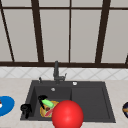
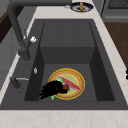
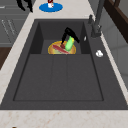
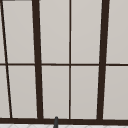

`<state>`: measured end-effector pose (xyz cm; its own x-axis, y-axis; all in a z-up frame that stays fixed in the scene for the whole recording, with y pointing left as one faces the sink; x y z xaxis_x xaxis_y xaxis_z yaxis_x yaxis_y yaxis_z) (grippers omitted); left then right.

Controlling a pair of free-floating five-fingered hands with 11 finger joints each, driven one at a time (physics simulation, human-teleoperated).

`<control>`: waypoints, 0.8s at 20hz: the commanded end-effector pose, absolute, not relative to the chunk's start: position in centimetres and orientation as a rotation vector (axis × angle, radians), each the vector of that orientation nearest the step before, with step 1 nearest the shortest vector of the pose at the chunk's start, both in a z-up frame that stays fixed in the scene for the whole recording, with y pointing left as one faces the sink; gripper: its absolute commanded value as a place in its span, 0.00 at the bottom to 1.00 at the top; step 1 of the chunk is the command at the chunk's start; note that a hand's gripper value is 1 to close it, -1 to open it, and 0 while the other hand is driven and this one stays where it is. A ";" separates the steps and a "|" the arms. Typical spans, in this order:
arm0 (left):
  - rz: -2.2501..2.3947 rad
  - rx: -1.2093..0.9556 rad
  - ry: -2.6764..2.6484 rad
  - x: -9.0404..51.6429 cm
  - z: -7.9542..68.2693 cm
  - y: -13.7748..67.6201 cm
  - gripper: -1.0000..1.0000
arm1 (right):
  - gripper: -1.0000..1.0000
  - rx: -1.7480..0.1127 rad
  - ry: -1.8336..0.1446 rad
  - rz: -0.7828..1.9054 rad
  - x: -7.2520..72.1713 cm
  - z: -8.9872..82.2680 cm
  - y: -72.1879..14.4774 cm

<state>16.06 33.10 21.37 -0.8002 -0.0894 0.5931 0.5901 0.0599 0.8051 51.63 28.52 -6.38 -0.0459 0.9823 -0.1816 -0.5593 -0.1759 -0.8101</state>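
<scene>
My right hand (image 1: pixel 42 98) is down in the left basin of the dark sink (image 1: pixel 90 100), fingers open over a green cylinder-shaped thing (image 1: pixel 48 103). This rests on a yellow plate (image 1: pixel 44 112) on the basin floor. The right side view has the same hand (image 3: pixel 69 33) arched over the green thing (image 3: pixel 69 43), with a red strip (image 3: pixel 59 48) lying on the plate (image 3: pixel 54 49). Seen from the left, the hand (image 2: pixel 53 88) covers the plate's near rim (image 2: pixel 75 93). My left hand (image 1: pixel 26 109) hangs idle at the sink's front left corner, fingers relaxed downward (image 3: pixel 24 3).
A big red ball (image 1: pixel 67 115) sits low in the front view, before the sink's front edge. The faucet (image 1: pixel 56 71) stands behind the basin. A blue plate (image 1: pixel 6 105) lies on the left counter, a dark plate (image 2: pixel 81 7) on the right. A window spans the wall above.
</scene>
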 end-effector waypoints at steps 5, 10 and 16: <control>-1.792 -0.499 -1.847 16.1 21.4 33.1 0.50 | 0.00 -0.801 -0.661 1.555 53.8 -8.9 28.4; -1.792 -0.499 -1.847 16.1 21.4 33.1 0.50 | 0.00 -0.838 -0.719 1.527 52.9 -9.8 28.0; -1.792 -0.499 -1.847 16.1 21.4 33.1 0.50 | 1.00 -0.849 -0.629 1.590 52.0 -8.6 28.4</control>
